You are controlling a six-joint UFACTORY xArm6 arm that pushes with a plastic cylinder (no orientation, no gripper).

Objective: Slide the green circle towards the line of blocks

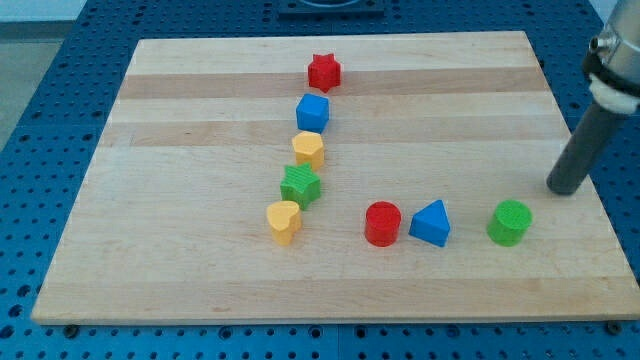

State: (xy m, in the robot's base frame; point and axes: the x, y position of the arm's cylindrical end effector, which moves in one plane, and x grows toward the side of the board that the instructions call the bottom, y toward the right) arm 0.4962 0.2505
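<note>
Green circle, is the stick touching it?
No, my tip is up and to the right of the green circle, with bare board between them.

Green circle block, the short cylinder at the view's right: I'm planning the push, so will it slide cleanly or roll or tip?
The green circle block stands on its flat end and looks squat, so it should slide rather than tip or roll. Its round wall may let it slip sideways off my tip. The smooth wooden board probably gives little drag.
</note>
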